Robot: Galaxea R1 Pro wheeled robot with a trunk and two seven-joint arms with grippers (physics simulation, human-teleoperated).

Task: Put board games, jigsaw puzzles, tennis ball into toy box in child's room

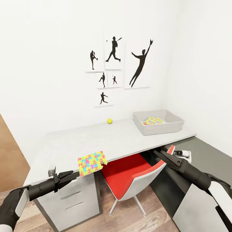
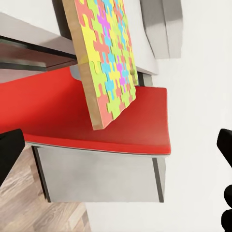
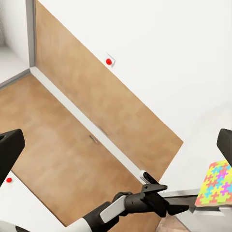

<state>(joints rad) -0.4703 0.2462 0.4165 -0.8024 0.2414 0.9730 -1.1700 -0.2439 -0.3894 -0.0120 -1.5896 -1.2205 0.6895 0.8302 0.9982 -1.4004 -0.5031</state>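
**Puzzle at the counter's edge, both hands spread**

From the head camera, the grey counter (image 1: 129, 141) ran from about 8 o'clock up toward 3 o'clock. One jigsaw puzzle (image 1: 92, 163) lay at its front edge near 7 o'clock, its near side overhanging the rim above the red chair (image 1: 135, 175). The left hand (image 1: 71, 176) sat just beside that puzzle at 8 o'clock, its fingers spread and pointing at the puzzle's side, gripping nothing; whether a fingertip touched the puzzle could not be told. In the left wrist view the jigsaw puzzle (image 2: 108, 63) showed as a thick, brightly coloured slab above the red chair seat (image 2: 96, 121), with the dark fingertips (image 2: 9, 150) wide apart at the frame's two sides.

The toy box (image 1: 172, 127), a pale grey tray, stood on the counter at 2 o'clock, and a second jigsaw puzzle (image 1: 154, 120) lay inside it. The tennis ball (image 1: 110, 121) rested at the back of the counter near the wall, close to 12 o'clock, well apart from the box.

The right hand (image 1: 162, 156) hung at 4 o'clock below the counter's front edge, above the chair's back, fingers parted and empty. The right wrist view looked across to the left arm (image 3: 130, 205), the puzzle (image 3: 217, 186) and a wooden door (image 3: 92, 125).
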